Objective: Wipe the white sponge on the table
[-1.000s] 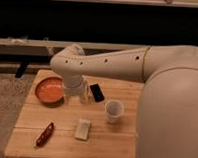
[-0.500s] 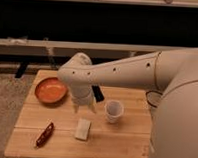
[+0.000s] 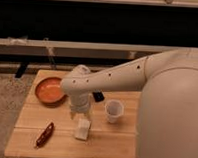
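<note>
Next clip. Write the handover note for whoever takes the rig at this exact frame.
Gripper: above the white sponge, pointing down; contact unclear.
White sponge: flat on the table, front centre, left of the translucent cup, clear of the orange bowl at back left.
Done: arm positioned over the sponge.
Left: take hold of the sponge, wipe it across the table.

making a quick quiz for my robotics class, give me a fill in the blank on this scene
1. The gripper hangs directly ____ the white sponge.
2. The bowl on the table is ____ in colour.
3. Exactly ____ cup stands on the table.
Missing words: above; orange; one.
</note>
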Robot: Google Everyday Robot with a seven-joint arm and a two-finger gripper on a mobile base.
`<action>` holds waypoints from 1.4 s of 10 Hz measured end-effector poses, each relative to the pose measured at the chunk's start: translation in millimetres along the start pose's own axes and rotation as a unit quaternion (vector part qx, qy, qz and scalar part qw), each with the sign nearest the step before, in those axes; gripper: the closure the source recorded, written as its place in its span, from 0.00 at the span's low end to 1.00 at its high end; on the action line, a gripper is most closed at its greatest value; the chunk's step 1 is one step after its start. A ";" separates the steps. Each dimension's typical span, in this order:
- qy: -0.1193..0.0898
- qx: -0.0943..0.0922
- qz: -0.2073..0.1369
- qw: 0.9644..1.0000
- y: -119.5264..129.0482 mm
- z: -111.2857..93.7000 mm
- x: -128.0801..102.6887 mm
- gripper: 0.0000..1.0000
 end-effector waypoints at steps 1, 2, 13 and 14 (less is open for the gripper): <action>0.000 -0.009 0.006 1.000 3.0 8.8 -2.3 0.35; -0.003 -0.014 0.004 1.000 9.4 17.5 -1.7 0.35; 0.009 -0.027 0.013 1.000 -1.5 73.1 -9.5 0.35; 0.010 -0.031 0.010 0.999 -1.2 75.7 -10.8 0.35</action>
